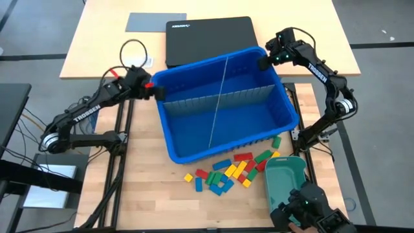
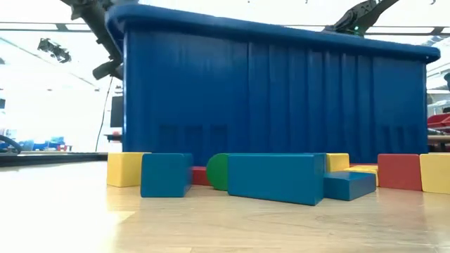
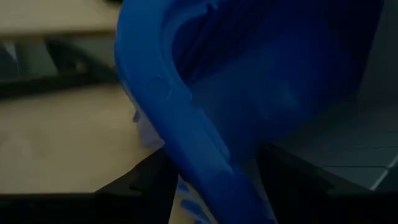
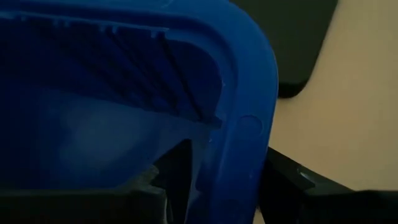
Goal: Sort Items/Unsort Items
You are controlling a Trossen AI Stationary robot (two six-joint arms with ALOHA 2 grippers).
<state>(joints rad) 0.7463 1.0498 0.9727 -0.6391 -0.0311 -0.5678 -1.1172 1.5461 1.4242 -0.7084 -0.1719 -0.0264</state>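
A big blue bin with grey slotted dividers inside stands mid-table, with nothing else in it. The items, several red, yellow, green and blue blocks, lie loose on the table in front of its near wall; the low view shows them close up. My left gripper is still part open around the bin's far left corner. At the far right corner, my right gripper is shut on the rim. My left gripper has the bin's rolled rim at the far left corner between its two fingers, one inside the wall and one outside. The fingers slant down from the table's left. My right gripper straddles the rim at the far right corner, one finger inside the bin and the other outside. The fingers slant down from the far right.
A teal tray lies at the near right beside the blocks. A black laptop and a grey sheet lie on the far table behind the bin. Bare wood stretches along the near left.
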